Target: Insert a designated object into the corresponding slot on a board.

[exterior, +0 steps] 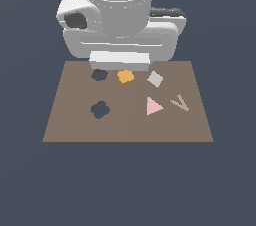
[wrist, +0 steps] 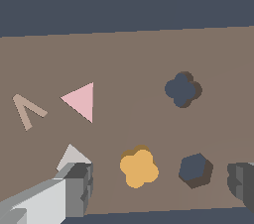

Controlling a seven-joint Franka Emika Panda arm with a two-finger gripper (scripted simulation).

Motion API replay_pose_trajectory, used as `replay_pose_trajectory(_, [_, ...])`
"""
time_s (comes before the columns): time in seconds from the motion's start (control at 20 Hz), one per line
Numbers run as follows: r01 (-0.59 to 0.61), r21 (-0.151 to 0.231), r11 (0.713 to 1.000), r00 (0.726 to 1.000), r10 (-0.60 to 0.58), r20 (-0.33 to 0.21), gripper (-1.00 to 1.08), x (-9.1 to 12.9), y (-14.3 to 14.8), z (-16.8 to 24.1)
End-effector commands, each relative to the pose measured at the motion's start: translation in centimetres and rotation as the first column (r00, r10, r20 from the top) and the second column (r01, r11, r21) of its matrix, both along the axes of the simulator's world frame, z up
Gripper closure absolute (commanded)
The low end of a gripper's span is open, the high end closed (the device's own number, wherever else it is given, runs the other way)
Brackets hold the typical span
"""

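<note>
One brown board [exterior: 127, 125] lies flat on the dark blue floor, and it carries one orange piece [exterior: 125, 76], one pink triangle [exterior: 153, 106], one grey square [exterior: 155, 78] and one thin tan V-shaped mark [exterior: 179, 102]. Two dark shapes show in the board: the clover slot [exterior: 100, 110], navy like the floor, and a smaller charcoal one [exterior: 99, 75]. The orange piece rests on the board between the charcoal shape and the grey square, apart from the slot. In the wrist view, the gripper [wrist: 158, 183] has two fingers [wrist: 74, 186] spread wide on either side of the orange piece, holding nothing.
</note>
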State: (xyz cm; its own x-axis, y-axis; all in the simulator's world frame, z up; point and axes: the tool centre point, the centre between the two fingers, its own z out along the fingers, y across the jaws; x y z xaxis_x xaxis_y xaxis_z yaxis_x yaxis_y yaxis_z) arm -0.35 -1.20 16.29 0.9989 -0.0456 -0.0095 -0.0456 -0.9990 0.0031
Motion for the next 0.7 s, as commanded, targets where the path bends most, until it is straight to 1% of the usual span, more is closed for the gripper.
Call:
replay_pose_trajectory(0.0, [0.0, 0.0, 1.0, 1.0, 0.0, 0.0, -0.92, 0.0, 0.0, 0.0])
replay_pose_trajectory(0.3, [-0.028, 0.0, 1.0, 1.0, 0.028, 0.001, -0.92, -0.4, 0.1, -0.7])
replay_pose_trajectory(0.65, [-0.129, 0.002, 0.992, 0.992, 0.129, 0.003, -0.92, -2.0, 0.5, -3.5])
